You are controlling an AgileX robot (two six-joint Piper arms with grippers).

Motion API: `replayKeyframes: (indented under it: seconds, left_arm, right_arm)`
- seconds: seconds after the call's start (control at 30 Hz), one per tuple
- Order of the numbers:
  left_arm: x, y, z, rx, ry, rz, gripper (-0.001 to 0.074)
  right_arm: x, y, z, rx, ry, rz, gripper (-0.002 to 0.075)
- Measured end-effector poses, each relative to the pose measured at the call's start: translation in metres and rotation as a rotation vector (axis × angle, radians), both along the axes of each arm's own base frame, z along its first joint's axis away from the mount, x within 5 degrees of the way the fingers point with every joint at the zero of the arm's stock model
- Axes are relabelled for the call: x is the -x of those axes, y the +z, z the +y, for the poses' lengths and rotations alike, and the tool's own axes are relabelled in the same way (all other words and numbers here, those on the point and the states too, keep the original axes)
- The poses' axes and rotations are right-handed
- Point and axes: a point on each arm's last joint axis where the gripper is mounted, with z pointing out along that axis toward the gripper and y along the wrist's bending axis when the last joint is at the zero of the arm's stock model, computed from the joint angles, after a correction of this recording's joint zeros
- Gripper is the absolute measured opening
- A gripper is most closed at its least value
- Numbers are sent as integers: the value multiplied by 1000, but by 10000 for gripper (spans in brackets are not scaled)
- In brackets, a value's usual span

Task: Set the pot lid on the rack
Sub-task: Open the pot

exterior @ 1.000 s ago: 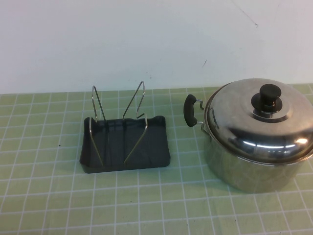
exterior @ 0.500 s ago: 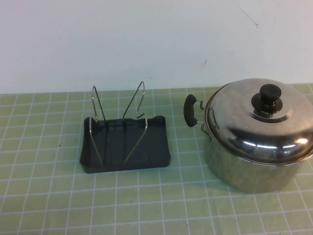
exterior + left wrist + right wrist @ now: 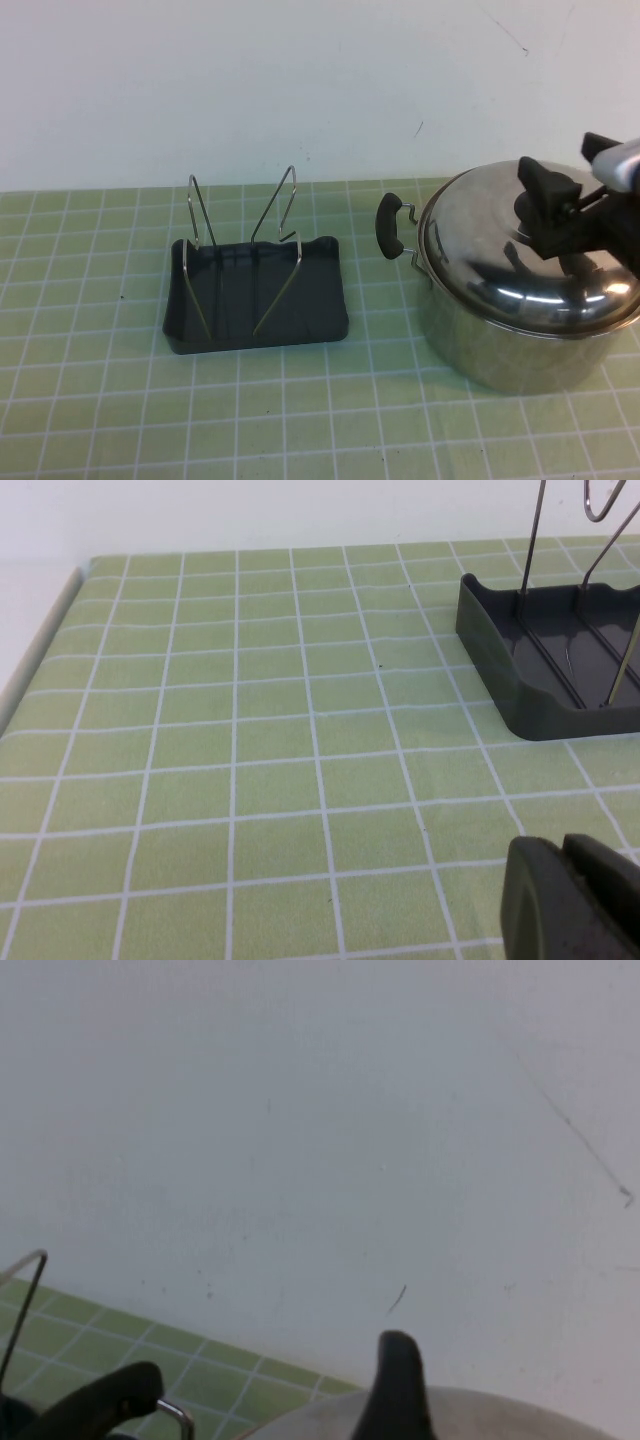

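The shiny steel pot lid (image 3: 490, 255) with its black knob (image 3: 526, 208) lies on the steel pot (image 3: 500, 350) at the right. My right gripper (image 3: 568, 172) reaches in from the right edge and hovers just over the knob, open, one finger (image 3: 543, 185) covering part of the knob. In the right wrist view one finger (image 3: 396, 1390) stands over the lid's rim (image 3: 480, 1420). The dark grey rack (image 3: 260, 295) with wire uprights stands left of the pot, empty. My left gripper (image 3: 572, 905) is shut and empty, low over the cloth short of the rack (image 3: 530, 670).
A green checked cloth (image 3: 100, 400) covers the table, with a white wall behind. The pot's black side handle (image 3: 388, 226) points toward the rack. The table's left edge (image 3: 40, 640) shows in the left wrist view.
My right gripper has come into the high view from the right and now hangs over the lid's knob. Lid, pot and rack have not moved.
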Motion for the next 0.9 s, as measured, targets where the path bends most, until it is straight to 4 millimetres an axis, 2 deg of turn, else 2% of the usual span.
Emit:
replayKeyframes:
  seconds: [0.2,0.33,0.43,0.57,0.6,0.77,0.9]
  left_arm:
    - [0,0,0,0,0,0,-3]
    - [0,0,0,0,0,0,-3]
    - [0,0,0,0,0,0,-3]
    - [0,0,0,0,0,0,-3]
    - [0,0,0,0,0,0,-3]
    - [0,0,0,0,0,0,-3]
    - [0,0,0,0,0,0,-3]
  right_arm:
    - [-24,-18,8,9,-4,48,529]
    - [-28,-29,8,3,-25,86,521]
    - [-29,-32,8,2,-30,96,477]
    - [-29,-32,8,2,-30,98,344]
    - [-29,-32,8,2,-30,98,334]
    - [-29,-31,8,1,-30,94,334]
    - [-23,-14,6,-13,-27,50,334]
